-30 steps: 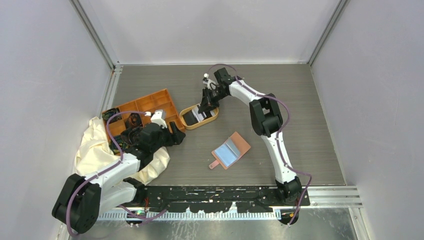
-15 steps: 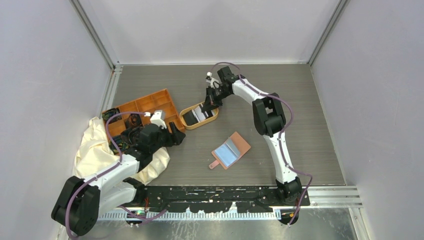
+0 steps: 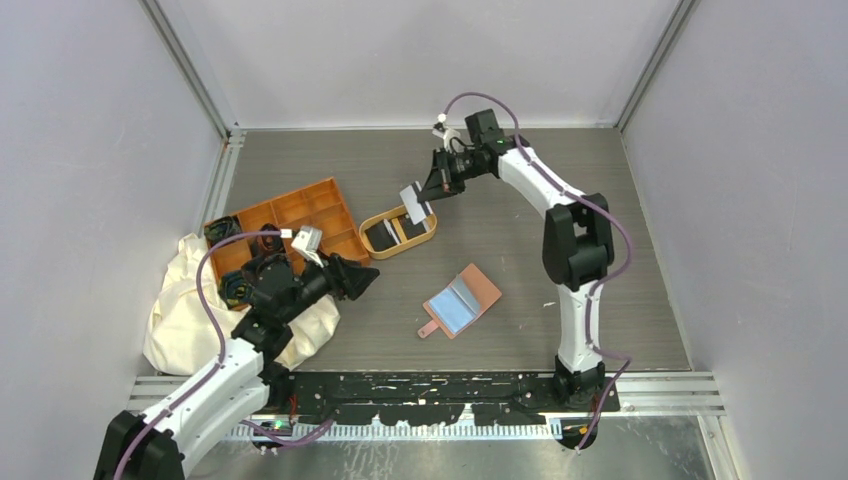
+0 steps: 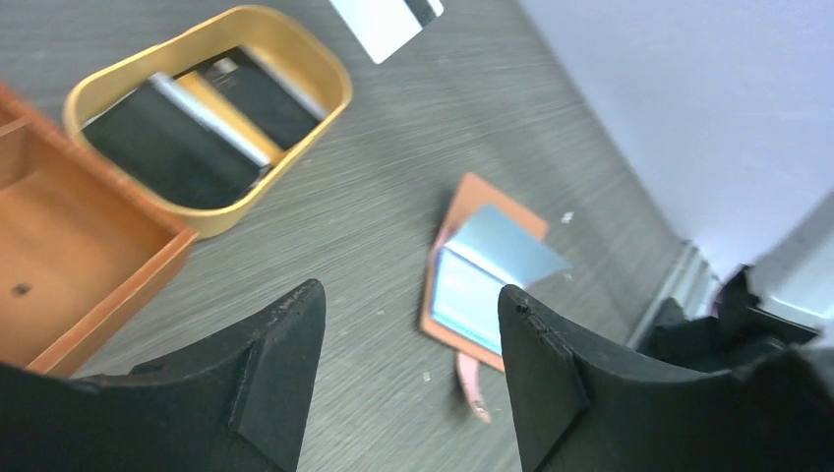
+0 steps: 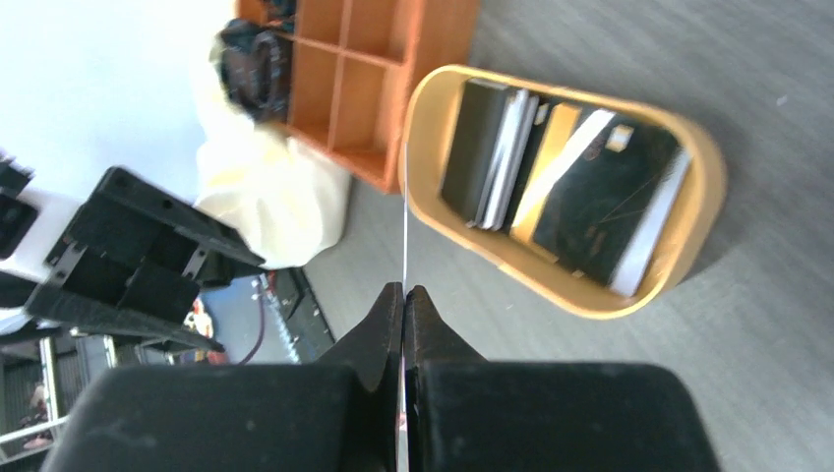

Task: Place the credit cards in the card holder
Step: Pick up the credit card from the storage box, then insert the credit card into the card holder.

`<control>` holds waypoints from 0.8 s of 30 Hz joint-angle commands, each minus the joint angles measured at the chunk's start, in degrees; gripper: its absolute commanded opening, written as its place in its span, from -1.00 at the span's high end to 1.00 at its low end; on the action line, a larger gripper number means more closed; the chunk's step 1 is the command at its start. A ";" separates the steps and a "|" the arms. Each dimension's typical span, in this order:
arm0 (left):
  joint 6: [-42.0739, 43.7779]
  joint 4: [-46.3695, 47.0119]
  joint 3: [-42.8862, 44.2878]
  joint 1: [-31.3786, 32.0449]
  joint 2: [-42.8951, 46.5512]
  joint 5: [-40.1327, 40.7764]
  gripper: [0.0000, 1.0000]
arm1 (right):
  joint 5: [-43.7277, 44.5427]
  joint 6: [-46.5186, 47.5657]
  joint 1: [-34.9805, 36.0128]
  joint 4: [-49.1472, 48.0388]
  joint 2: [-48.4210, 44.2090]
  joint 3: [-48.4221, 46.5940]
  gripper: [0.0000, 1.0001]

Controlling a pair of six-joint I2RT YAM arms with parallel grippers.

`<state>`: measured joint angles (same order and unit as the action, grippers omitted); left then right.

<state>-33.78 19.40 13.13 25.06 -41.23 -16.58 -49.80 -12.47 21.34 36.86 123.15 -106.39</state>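
Lower left: left gripper (image 3: 362,282) stood half open, empty. Centre: cards (image 3: 392,233) lay in oval tray (image 5: 580,295). Just above tray: right gripper (image 3: 428,196) was clamped on white card (image 3: 415,205). Lower centre: wallet (image 3: 462,300) lay open on table (image 3: 620,250), apart from both grippers.

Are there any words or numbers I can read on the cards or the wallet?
None can be read.
White card with a dark stripe, pinched in the right gripper: no print visible.
Black and white cards in the oval tan tray: small marks, too blurred.
Pinkish-brown folding wallet: no text visible.
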 commanded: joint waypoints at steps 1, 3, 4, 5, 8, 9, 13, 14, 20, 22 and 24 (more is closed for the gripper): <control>-3.21 11.10 -1.42 -0.05 2.98 -10.41 -0.31 | -9.93 -0.80 -1.09 -9.47 -13.14 8.79 0.98; -6.05 15.58 -2.30 0.26 2.88 -12.39 -0.32 | -13.20 -2.66 -1.33 -14.95 -17.99 14.76 0.98; -8.21 18.53 -2.86 0.64 2.44 -12.92 -0.32 | -15.48 -4.25 -1.43 -18.26 -20.22 19.08 0.98; -9.66 21.60 -3.51 1.22 1.90 -13.15 -0.32 | -16.92 -6.11 -1.43 -21.67 -22.77 22.41 0.98; -11.97 30.41 -4.74 4.49 -0.88 -11.26 -0.32 | -19.20 -10.04 -1.40 -31.65 -30.35 31.66 0.98; -11.71 31.79 -4.73 6.32 -1.69 -9.45 -0.32 | -19.38 -10.41 -1.39 -33.20 -32.70 34.15 0.98; -7.29 34.09 -3.06 16.05 -5.28 -2.62 -0.32 | -19.89 -10.36 -1.42 -39.64 -41.61 43.48 0.98; -5.86 34.13 -2.43 17.96 -6.14 -1.15 -0.32 | -19.94 -10.31 -1.42 -41.05 -43.35 45.24 0.98; -4.28 39.02 0.90 22.52 -14.01 4.39 -0.30 | -21.54 -9.81 -1.28 -43.28 -48.04 50.57 0.98; -6.01 41.57 1.84 22.54 -17.22 5.22 -0.28 | -22.09 -9.94 -1.07 -43.28 -47.84 50.75 0.98; -7.20 43.63 2.91 22.50 -20.24 5.51 -0.27 | -22.08 -9.84 -0.71 -43.28 -47.83 50.83 0.98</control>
<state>-40.16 53.17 12.53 47.29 -57.32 -14.79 -70.06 -22.02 19.97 -2.24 76.23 -55.81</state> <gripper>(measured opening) 0.640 0.039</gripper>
